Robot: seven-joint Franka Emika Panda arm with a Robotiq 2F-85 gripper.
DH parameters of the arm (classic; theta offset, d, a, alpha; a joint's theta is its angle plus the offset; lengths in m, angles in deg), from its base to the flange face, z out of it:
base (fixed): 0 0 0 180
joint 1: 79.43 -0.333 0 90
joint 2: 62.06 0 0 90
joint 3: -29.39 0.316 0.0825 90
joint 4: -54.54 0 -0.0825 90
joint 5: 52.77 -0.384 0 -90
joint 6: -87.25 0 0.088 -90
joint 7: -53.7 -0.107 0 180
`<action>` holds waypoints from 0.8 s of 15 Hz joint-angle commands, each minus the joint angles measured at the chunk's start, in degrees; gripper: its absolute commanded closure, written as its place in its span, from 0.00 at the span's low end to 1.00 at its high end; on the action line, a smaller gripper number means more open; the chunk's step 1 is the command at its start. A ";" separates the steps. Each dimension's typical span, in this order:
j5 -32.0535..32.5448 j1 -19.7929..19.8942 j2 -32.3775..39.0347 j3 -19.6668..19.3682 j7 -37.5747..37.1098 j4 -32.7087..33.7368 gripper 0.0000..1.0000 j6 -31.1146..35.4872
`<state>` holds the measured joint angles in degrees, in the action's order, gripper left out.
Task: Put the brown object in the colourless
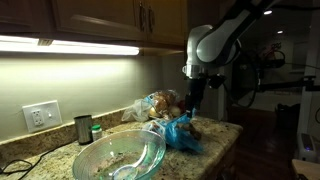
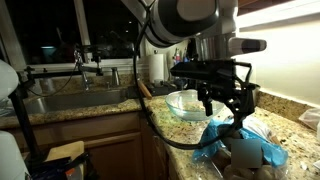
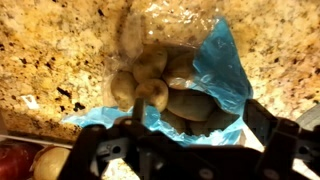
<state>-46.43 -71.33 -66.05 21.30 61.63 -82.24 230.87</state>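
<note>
Several brown potatoes (image 3: 160,92) lie in an open plastic bag with a blue lower part (image 3: 225,70) on the granite counter. The bag also shows in both exterior views (image 1: 183,133) (image 2: 232,148). A colourless glass bowl (image 1: 120,156) (image 2: 184,103) stands on the counter beside the bag. My gripper (image 1: 195,103) (image 2: 222,102) (image 3: 190,130) hangs just above the bag. It is open and empty, with its fingers spread above the potatoes.
A wall outlet (image 1: 40,116), a dark cup (image 1: 83,128) and a small green-capped bottle (image 1: 96,131) stand behind the bowl. A sink (image 2: 70,100) lies beyond the bowl. Red round produce (image 3: 15,160) lies near the bag. The counter edge runs close to the bag.
</note>
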 commanded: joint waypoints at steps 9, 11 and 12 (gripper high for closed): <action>1.60 1.82 9.11 -2.81 -1.75 6.86 0.00 1.54; 1.21 1.81 9.98 -2.99 -1.77 7.46 0.00 1.44; 0.50 1.80 10.26 -2.94 -1.55 7.55 0.00 1.44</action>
<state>-46.02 -70.19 -56.95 18.35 61.38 -75.52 231.26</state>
